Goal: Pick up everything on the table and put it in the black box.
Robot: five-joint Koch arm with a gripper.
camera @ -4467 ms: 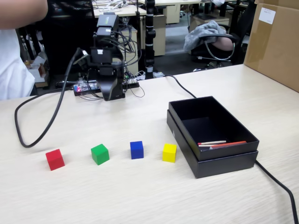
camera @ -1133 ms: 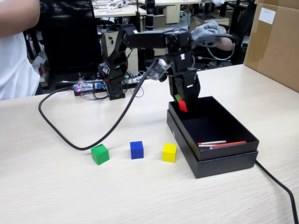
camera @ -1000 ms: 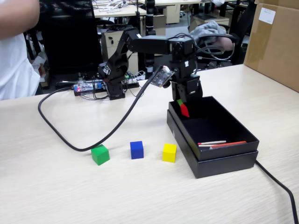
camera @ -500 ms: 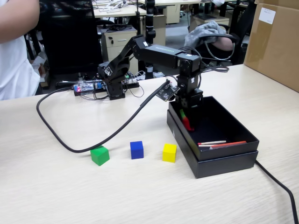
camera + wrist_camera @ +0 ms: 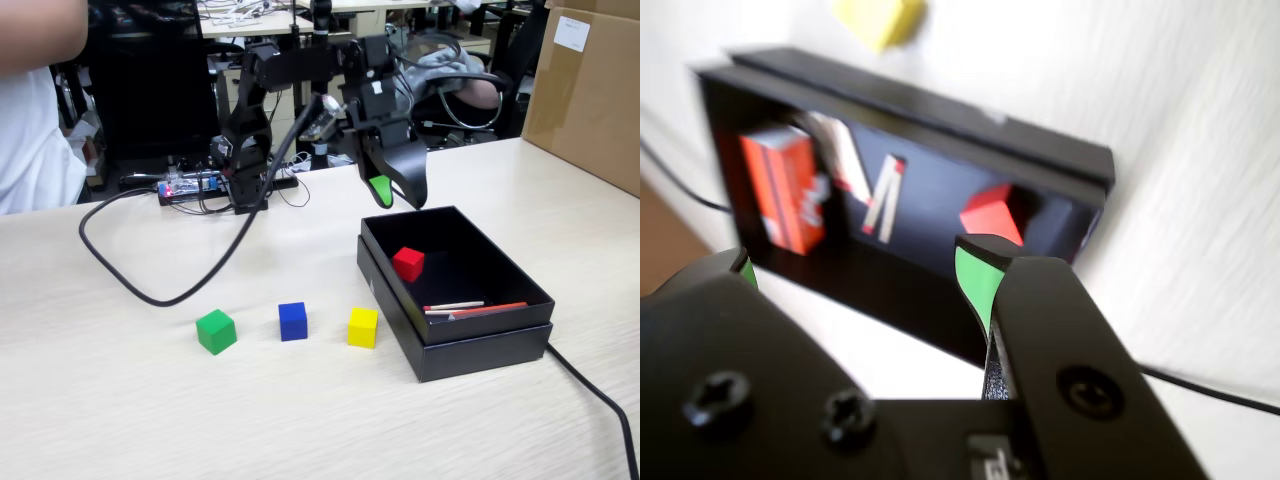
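The red cube [image 5: 407,263] [image 5: 992,213] lies loose inside the black box [image 5: 480,345] [image 5: 930,295], near its left wall in the fixed view. My gripper [image 5: 395,193] [image 5: 855,262] hovers above the box's far left corner, open, with nothing between its green-lined fingers [image 5: 976,280]. On the table [image 5: 300,420], left of the box, stand the green cube [image 5: 215,331], the blue cube [image 5: 292,321] and the yellow cube [image 5: 362,327] [image 5: 878,18] in a row.
Thin red and white sticks [image 5: 470,308] lie in the box. A thick black cable [image 5: 130,285] loops over the table from the arm; another cable [image 5: 600,400] runs off at lower right. A big brown carton [image 5: 590,90] stands at the back right. A person's arm [image 5: 35,30] is at upper left.
The gripper opened and let the red cube drop into the box, then rose up and back out of it. The other three cubes stayed put.
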